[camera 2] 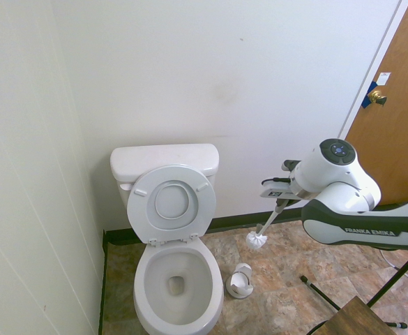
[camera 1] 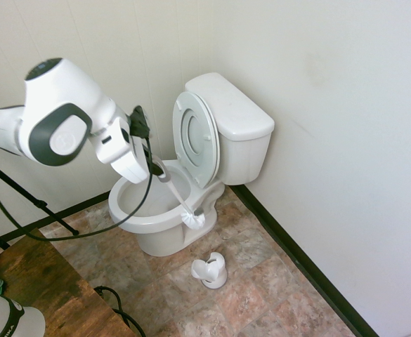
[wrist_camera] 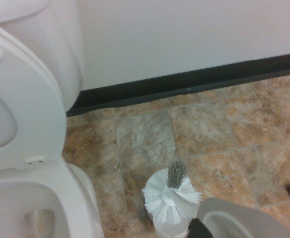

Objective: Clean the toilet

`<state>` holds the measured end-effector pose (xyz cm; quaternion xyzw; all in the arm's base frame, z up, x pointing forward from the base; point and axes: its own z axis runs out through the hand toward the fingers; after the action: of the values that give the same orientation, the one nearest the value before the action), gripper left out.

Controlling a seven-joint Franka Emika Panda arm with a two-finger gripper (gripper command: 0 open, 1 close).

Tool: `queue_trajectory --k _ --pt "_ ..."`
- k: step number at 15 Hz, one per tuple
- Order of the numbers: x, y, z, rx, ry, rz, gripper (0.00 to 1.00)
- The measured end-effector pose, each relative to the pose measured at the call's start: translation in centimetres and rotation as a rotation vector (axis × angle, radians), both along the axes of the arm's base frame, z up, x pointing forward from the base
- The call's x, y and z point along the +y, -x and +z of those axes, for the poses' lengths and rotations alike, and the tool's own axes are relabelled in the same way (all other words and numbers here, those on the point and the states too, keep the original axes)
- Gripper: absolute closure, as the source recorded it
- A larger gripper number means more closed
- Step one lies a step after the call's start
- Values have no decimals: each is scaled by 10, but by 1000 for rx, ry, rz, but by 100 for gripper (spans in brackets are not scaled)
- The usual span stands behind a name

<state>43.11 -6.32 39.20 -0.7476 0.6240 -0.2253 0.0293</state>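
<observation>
The gripper (camera 2: 282, 202) grasps the toilet brush (camera 2: 258, 238) by its handle, white head slanting down over the floor; the toilet (camera 2: 178, 285), bowl open and lid raised, stands to one side of it, beyond the brush holder (camera 2: 239, 281). The coming move likely turns on carrying the head sideways over the near rim, with the raised lid and tank bounding the back and open room above the bowl

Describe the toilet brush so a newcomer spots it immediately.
Find the white toilet, seat raised. Beside it, the gripper holds the brush over the floor, head down. Its fluffy white bristles set it apart from the smooth white holder standing on the floor.
</observation>
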Motion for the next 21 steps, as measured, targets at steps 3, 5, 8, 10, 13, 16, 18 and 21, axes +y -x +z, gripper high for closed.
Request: queue_trajectory --k 3,5,8,10,13,16,18,21 --pt "-22 -27 -50 55 -1 -25 100" --pt "-26 -44 -84 84 -8 -37 100" --pt "-29 -67 -140 128 -37 -46 100" --pt "-37 -80 -176 154 -53 -56 100" --pt "-43 -99 -227 194 -81 -61 100" --pt "-57 -113 -262 204 -97 -92 100" --pt "-62 -120 -278 207 -104 -112 100" --pt "-65 -126 -306 223 -130 -122 100"
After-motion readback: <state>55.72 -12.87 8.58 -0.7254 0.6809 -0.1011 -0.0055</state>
